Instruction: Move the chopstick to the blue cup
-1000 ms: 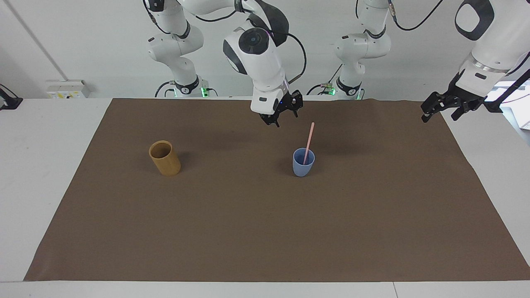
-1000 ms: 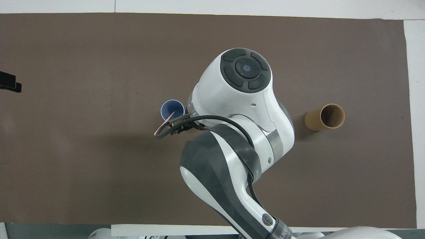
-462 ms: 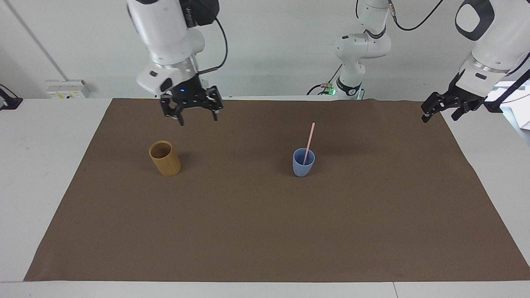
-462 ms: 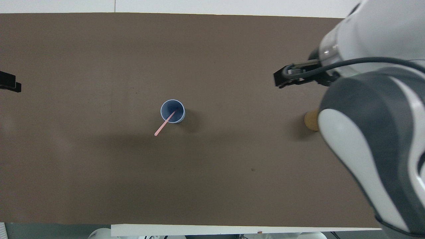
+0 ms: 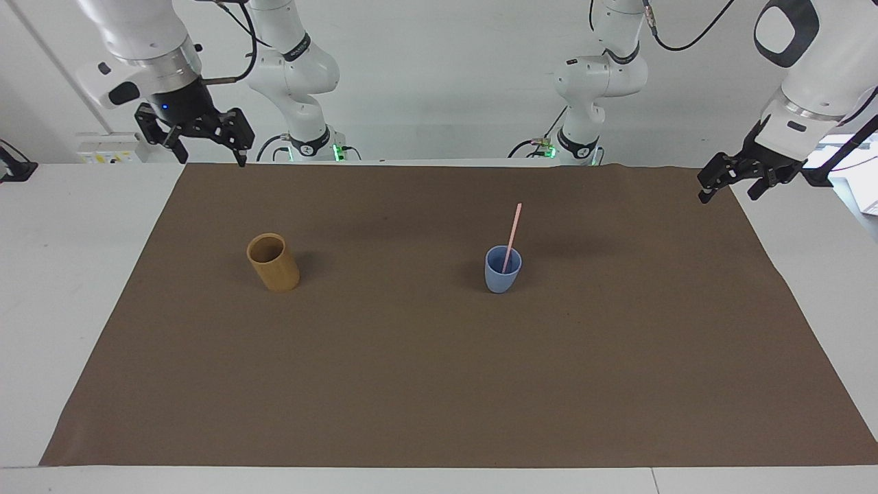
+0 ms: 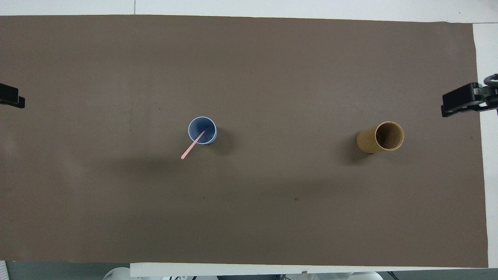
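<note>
While raised at the mat's (image 5: 439,384) two ends, about midway along them, right gripper (image 5: 204,152) and left gripper (image 5: 728,185), both with fingers spread and holding nothing. Between them, well apart from either gripper: chopstick (image 5: 511,235) standing in blue cup (image 5: 503,270), leaning toward the robots, lower end inside. Beside it, toward the right arm's end: tan cup (image 5: 273,262), upright.

We see a white desk (image 5: 41,274) covered by a brown mat (image 5: 439,384); on the mat stand a blue cup (image 5: 502,272) and a tan cup (image 5: 273,263), well apart.
</note>
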